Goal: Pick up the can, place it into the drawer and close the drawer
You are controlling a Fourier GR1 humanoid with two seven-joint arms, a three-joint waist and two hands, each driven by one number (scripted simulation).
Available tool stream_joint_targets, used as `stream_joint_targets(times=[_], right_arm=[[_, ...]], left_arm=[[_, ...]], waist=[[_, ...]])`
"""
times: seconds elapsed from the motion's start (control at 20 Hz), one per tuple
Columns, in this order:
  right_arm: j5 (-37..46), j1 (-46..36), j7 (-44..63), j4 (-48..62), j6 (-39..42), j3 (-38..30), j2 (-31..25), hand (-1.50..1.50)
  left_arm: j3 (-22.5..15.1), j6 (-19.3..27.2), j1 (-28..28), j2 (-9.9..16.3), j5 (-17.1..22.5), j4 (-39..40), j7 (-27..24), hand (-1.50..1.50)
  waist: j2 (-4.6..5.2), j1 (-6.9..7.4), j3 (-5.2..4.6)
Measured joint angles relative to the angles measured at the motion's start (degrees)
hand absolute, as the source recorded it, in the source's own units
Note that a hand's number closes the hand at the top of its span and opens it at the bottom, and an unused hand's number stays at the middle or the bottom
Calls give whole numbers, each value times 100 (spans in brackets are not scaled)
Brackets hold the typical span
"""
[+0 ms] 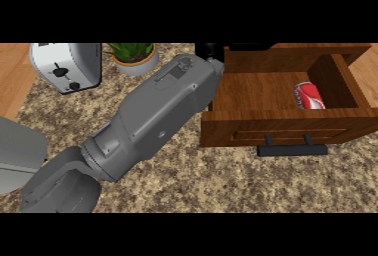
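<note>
Grey forearm [159, 115] fills the near ground, coming in from 7 o'clock and running up toward 1 o'clock: smooth matte casing, boxy panels, a rounded elbow joint down low. Under it the worktop [221, 185] is a speckled, grainy stone in tan and brown.

Moving out to 4 o'clock of the picture's middle, the drawer's handle [292, 150] comes next, a flat black bar on two short posts. Behind that is the drawer [280, 131] itself, pulled open, made of warm reddish-brown wood with a recessed panel on its front and square, straight walls.

Inside it lies the can [309, 96], a red cylinder with white lettering and a silvery end, resting on its side on the drawer's floor, close to the right wall.

Further out at 10 o'clock stands a toaster [65, 65], brushed metal with a black lever and knob. Beside it is a potted plant [134, 56], with spiky green leaves in a round pale pot.

Farthest out, the left hand [210, 51] is only a sliver of black at the drawer's back-left corner. Open or closed, I cannot tell. The can lies at 4 o'clock from it, well apart and untouched.
</note>
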Motion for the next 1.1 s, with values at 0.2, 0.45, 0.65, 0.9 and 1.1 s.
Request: stream_joint_targets(times=[0.2,0.45,0.65,0.9,1.1], right_arm=[[1184,-354,-215,425,-307,669,8,-150],[2408,-994,-448,1308,-913,1372,41,-150],[3241,-1534,-609,2203,-1356,1805,-16,-150],[3966,-2196,-800,3383,-1736,2125,-168,-150],[4560,-2642,-882,4272,-2030,2357,-277,-150]], left_arm=[[39,-26,2,1,-27,-9,94,-150],[82,26,6,58,-110,-101,256,-150],[77,60,82,181,-229,-221,411,-150],[76,99,192,446,-381,-488,646,-150],[61,113,297,683,-494,-699,853,-150]], waist=[[-24,103,-2],[-46,190,-2],[-63,260,-5],[-78,298,-4],[-80,319,-4]])
